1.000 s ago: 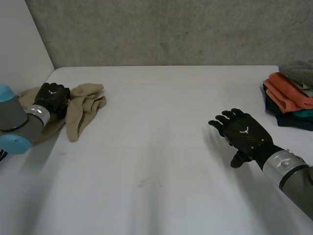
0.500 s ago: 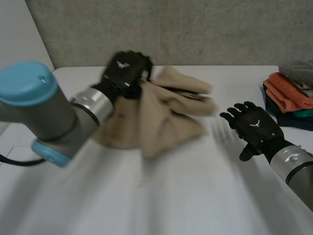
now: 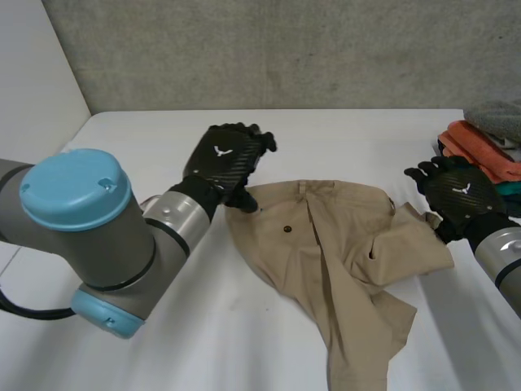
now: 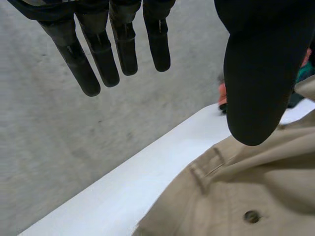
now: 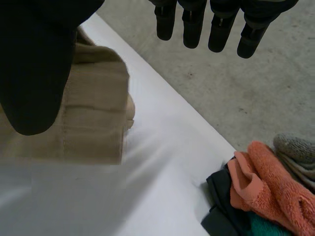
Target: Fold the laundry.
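White table [image 3: 146,326] against a bare concrete wall [image 3: 285,49], and on it, right of the middle, lies a pair of tan trousers [image 3: 342,244]. The waistband is toward the wall with its dark button [image 3: 286,229] facing up. The long axis runs from the wall toward the near edge, slanting a little to the right, and one leg is bunched out sideways.

The left hand [image 3: 226,161] hovers by the waistband's left corner, fingers partly bent and thumb spread wide, nothing in its grasp. The right hand [image 3: 460,194] is at the cloth's right edge, fingers stretched out and empty.

Each hand has a small white mark on its back, too small to read.

A stack of folded towels [image 3: 488,159], orange, grey, teal and dark, sits at the table's far right.
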Controlling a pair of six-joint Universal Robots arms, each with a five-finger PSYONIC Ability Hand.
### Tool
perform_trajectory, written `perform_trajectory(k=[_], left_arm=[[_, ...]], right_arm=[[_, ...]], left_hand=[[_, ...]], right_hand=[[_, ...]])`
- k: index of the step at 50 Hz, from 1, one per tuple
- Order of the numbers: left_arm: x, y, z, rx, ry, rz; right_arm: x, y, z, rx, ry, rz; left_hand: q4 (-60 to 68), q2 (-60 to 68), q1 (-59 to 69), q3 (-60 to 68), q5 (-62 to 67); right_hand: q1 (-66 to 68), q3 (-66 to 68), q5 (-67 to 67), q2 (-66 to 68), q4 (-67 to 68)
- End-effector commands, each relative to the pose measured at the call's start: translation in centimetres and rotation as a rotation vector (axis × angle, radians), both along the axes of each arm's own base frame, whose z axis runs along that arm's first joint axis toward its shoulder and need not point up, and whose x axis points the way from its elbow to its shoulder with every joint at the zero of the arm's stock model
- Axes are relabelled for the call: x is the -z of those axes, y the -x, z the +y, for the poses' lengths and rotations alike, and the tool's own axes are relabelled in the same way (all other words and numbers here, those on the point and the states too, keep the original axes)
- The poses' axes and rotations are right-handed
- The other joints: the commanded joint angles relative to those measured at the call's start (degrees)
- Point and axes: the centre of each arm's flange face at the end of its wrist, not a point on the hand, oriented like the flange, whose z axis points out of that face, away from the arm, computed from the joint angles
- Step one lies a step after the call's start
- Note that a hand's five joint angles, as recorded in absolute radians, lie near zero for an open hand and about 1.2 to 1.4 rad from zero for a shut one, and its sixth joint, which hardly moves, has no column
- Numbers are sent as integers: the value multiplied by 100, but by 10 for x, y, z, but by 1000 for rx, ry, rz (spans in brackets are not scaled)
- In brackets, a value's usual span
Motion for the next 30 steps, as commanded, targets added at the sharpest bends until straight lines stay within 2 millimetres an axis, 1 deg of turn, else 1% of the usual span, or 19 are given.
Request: perform_trajectory(k=[1, 3, 4, 7, 8, 14, 15, 18, 19, 22, 23, 24, 26, 27, 30], left_arm=[[32, -5, -14, -60, 3, -114], [39, -5, -21, -65, 19, -156], [49, -4, -29, -74, 35, -202], [65, -1, -42, -81, 60, -265], [72, 1, -50, -83, 78, -293], [89, 7, -73, -95, 101, -321], [96, 10, -79, -99, 100, -323], [102, 12, -84, -104, 93, -333], [105, 13, -86, -108, 87, -339], [104, 15, -90, -112, 90, -336], [102, 16, -93, -118, 98, -330], [102, 16, -94, -120, 98, -328], [99, 16, -96, -128, 108, -320], [92, 13, -101, -149, 120, -312], [81, 2, -113, -213, 135, -304]], right_arm=[[-6, 1, -1, 12, 0, -41], [-7, 1, -1, 13, 3, -41], [-9, 1, -1, 13, 9, -41], [-16, 3, -1, 19, 33, -42], [-17, 4, -1, 22, 37, -42], [-22, 7, -2, 30, 52, -43], [-22, 7, -2, 30, 52, -43], [-22, 7, -2, 29, 53, -42], [-22, 7, -2, 29, 51, -42], [-22, 7, -3, 29, 54, -43], [-22, 7, -3, 29, 54, -42], [-22, 7, -3, 29, 56, -42], [-23, 7, -3, 30, 57, -43], [-23, 7, -4, 30, 59, -42], [-24, 7, -5, 33, 64, -42]], left_hand=[[285, 226, 169, 198, 328], [285, 226, 169, 198, 328], [285, 226, 169, 198, 328], [252, 193, 135, 165, 294], [251, 193, 135, 165, 294], [302, 243, 185, 215, 344], [368, 310, 252, 282, 411], [1123, 1064, 1006, 1036, 1165], [1975, 1917, 1859, 1889, 2018], [3492, 3434, 3376, 3406, 3535], [4847, 4788, 4730, 4760, 4890], [5491, 5432, 5375, 5404, 5534], [5497, 5439, 5381, 5411, 5540], [5497, 5439, 5381, 5411, 5540], [5497, 5439, 5381, 5411, 5540]], right_hand=[[-343, -215, -250, -233, -223], [-343, -215, -250, -233, -223], [-343, -215, -250, -233, -223], [-343, -215, -250, -233, -223], [-343, -215, -250, -233, -223], [-343, -215, -250, -233, -223], [-343, -215, -250, -233, -223], [-343, -215, -250, -233, -223], [-343, -215, -250, -233, -223], [-343, -215, -250, -233, -223], [-343, -215, -250, -233, -223], [-343, -215, -250, -233, -223], [-343, -215, -250, -233, -223], [-343, -215, -250, -233, -223], [-343, -215, -250, -233, -223]])
